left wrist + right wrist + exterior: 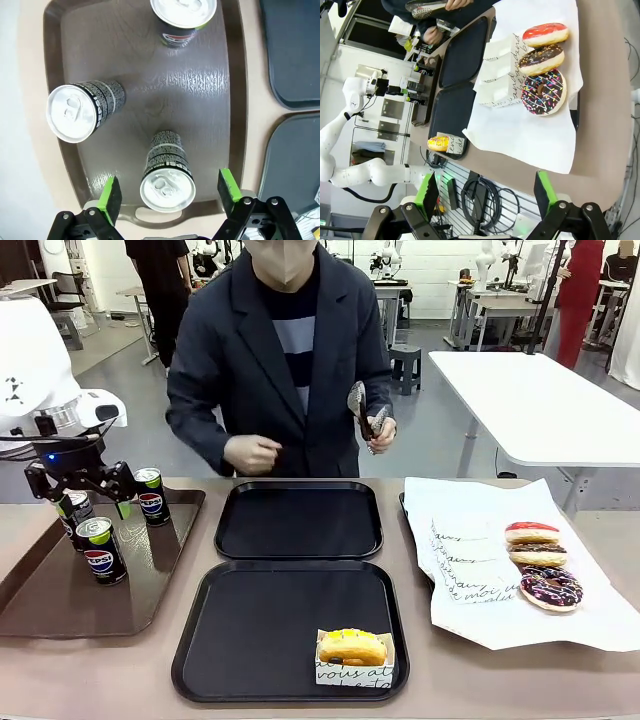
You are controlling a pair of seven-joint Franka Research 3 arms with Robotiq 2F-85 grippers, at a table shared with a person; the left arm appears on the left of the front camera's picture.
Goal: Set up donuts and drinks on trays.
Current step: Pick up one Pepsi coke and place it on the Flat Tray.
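Three Pepsi cans stand on a glossy brown tray (60,590). My left gripper (82,498) hangs open over one can (167,186), whose lid lies between the green pads (111,197) with gaps on both sides. The other cans (75,112) (182,15) stand farther off. Two black trays sit mid-table, the far one (298,490) bare. The near one (200,640) holds a yellow donut (352,647) on printed paper. A red (545,34), a chocolate (541,59) and a sprinkle donut (543,92) lie on white paper. My right gripper (486,192) is open, off the table's edge.
A person stands at the far side holding metal tongs (362,412) in one hand, the other hand a loose fist over the far tray's edge. The large white paper sheet (480,580) covers the table's right part. Cables (480,200) lie below the right gripper.
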